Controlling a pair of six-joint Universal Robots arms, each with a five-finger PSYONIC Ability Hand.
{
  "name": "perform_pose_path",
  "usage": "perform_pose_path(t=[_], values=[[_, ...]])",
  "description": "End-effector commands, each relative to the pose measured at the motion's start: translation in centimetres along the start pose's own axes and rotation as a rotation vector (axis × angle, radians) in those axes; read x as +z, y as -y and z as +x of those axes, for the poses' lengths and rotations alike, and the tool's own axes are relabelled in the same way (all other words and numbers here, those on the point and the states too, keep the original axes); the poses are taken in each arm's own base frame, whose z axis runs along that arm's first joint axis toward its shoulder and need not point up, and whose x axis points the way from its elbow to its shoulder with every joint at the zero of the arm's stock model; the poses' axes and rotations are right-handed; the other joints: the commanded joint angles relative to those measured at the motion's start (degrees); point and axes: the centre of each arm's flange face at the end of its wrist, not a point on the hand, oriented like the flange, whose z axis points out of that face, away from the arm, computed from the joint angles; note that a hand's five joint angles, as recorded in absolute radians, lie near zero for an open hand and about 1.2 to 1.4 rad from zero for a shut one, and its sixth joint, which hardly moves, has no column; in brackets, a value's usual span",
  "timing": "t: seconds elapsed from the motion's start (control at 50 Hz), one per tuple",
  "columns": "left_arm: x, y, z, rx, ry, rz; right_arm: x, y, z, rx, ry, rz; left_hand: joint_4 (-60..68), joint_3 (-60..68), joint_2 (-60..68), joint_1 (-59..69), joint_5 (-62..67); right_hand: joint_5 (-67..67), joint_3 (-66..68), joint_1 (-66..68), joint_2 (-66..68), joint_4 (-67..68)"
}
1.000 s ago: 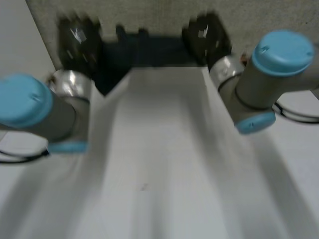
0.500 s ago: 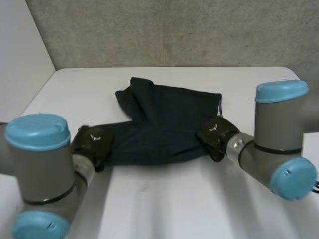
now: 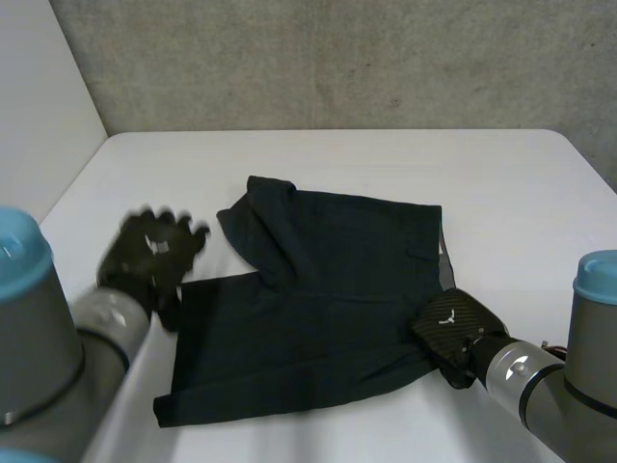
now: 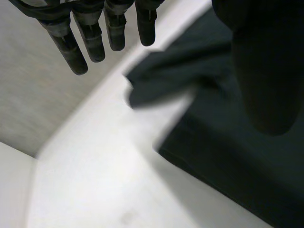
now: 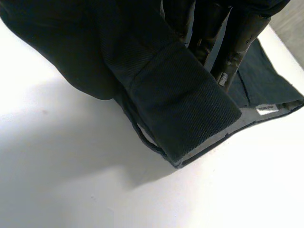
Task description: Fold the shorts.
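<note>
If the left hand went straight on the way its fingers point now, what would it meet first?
Most likely bare table. The left hand is open beside the shorts, aimed past their folded corner toward the far edge. Depth is unclear, so its thumb side might brush that corner.

Left robot hand (image 4: pixel 90 33) open-fingered, hanging over the edge of the shorts (image 4: pixel 223 142), holding nothing. Shorts dark, rumpled, lying on white worktop (image 4: pixel 95 180). Grey wall (image 4: pixel 33 95) beyond shorts.
</note>
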Motion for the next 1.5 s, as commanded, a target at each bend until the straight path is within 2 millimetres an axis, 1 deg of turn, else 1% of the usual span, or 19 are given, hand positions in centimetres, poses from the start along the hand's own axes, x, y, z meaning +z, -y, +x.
perform_pose_path(t=[0.02,0.04,0.06,0.1,0.12,0.14,0.2,0.22,0.26,0.38,0.44,0.6,0.8,1.12,1.22,1.34,1.42,1.44,1.5], values=[[6.8,2.3,-3.3,-0.080,0.014,0.184,0.4,-0.3,-0.1,-0.002,-0.022,0.035,7.15,6.61,7.22,7.84,6.27,14.13,12.40,23.67,12.50,11.64],[7.6,2.3,-3.3,-0.092,-0.006,0.196,0.4,-0.4,-0.2,-0.001,-0.020,0.033,8.50,7.96,8.57,9.18,7.62,14.13,12.40,23.67,12.50,11.64],[9.0,2.4,-3.2,-0.123,-0.039,0.211,0.4,-0.4,-0.2,-0.001,-0.020,0.033,11.84,11.30,11.91,12.53,10.96,14.13,12.40,23.67,12.50,11.64],[10.5,2.4,-3.2,-0.164,-0.062,0.219,0.5,-0.5,-0.3,0.001,-0.017,0.032,14.89,14.35,14.96,15.58,14.01,14.13,12.40,23.67,12.50,11.64],[11.2,2.4,-3.2,-0.184,-0.073,0.221,0.5,-0.6,-0.4,0.003,-0.017,0.032,15.57,15.03,15.64,16.26,14.69,14.13,12.40,23.67,12.50,11.64],[12.7,2.1,-2.9,-0.224,-0.090,0.218,0.5,-0.6,-0.4,0.005,-0.018,0.033,16.24,15.70,16.31,16.93,15.36,14.13,12.40,23.67,12.50,11.64],[14.9,1.9,-2.8,-0.259,-0.100,0.224,0.7,-0.7,-0.3,0.028,-0.024,0.039,18.43,17.89,18.50,19.11,17.55,14.13,12.40,23.67,12.50,11.64],[16.1,1.7,-2.6,-0.263,-0.108,0.222,0.7,-0.7,-0.3,0.035,-0.026,0.040,18.60,18.06,18.67,19.29,17.72,14.13,12.40,23.67,12.50,11.64],[17.2,1.4,-2.2,-0.261,-0.119,0.217,0.7,-0.8,-0.3,0.051,-0.027,0.041,19.10,18.56,19.18,19.79,18.22,14.13,12.40,23.67,12.50,11.64],[20.7,-0.2,-1.6,-0.266,-0.161,0.211,0.8,-1.0,-0.7,0.070,-0.016,0.032,29.18,28.64,29.26,29.87,28.30,14.13,12.40,23.67,12.50,11.64],[21.6,-0.9,-0.9,-0.266,-0.194,0.205,0.9,-1.2,-0.9,0.070,-0.008,0.025,30.37,29.83,30.45,31.06,29.49,14.13,12.40,23.67,12.50,11.64],[22.5,-1.6,0.5,-0.262,-0.240,0.205,1.1,-1.3,-1.0,0.067,-0.013,0.030,29.54,29.00,29.62,30.23,28.66,14.13,12.40,23.67,12.50,11.64],[23.0,-2.5,1.2,-0.263,-0.251,0.183,1.2,-1.3,-1.0,0.067,-0.016,0.031,30.88,30.34,30.95,31.56,29.99,14.13,12.40,23.67,12.50,11.64],[23.5,-3.0,0.8,-0.265,-0.194,0.165,1.4,-1.6,-1.1,0.071,-0.009,0.022,67.69,67.15,67.77,68.38,66.81,14.13,12.40,23.67,12.50,11.64],[23.5,-3.5,0.2,-0.254,-0.132,0.132,1.3,-1.6,-1.1,0.070,-0.009,0.021,68.20,67.66,68.28,68.89,67.32,14.13,12.40,23.67,12.50,11.64],[22.5,-3.5,-0.1,-0.153,-0.084,0.096,1.4,-1.6,-1.1,0.070,-0.008,0.020,68.20,67.66,68.28,68.89,67.32,14.13,12.40,23.67,12.50,11.64],[21.1,-4.1,-0.3,-0.075,-0.034,0.031,1.4,-1.6,-1.1,0.070,-0.008,0.020,68.20,67.66,68.28,68.89,67.32,14.13,12.40,23.67,12.50,11.64],[20.2,-4.3,-0.1,-0.056,-0.026,0.006,1.4,-1.6,-1.2,0.069,-0.007,0.021,68.20,67.66,68.28,68.89,67.32,14.13,12.40,23.67,12.50,11.64],[18.7,-3.4,0.2,-0.042,-0.021,0.007,1.4,-1.6,-1.1,0.070,-0.008,0.020,68.20,67.66,68.28,68.89,67.32,14.13,12.40,23.67,12.50,11.64]])
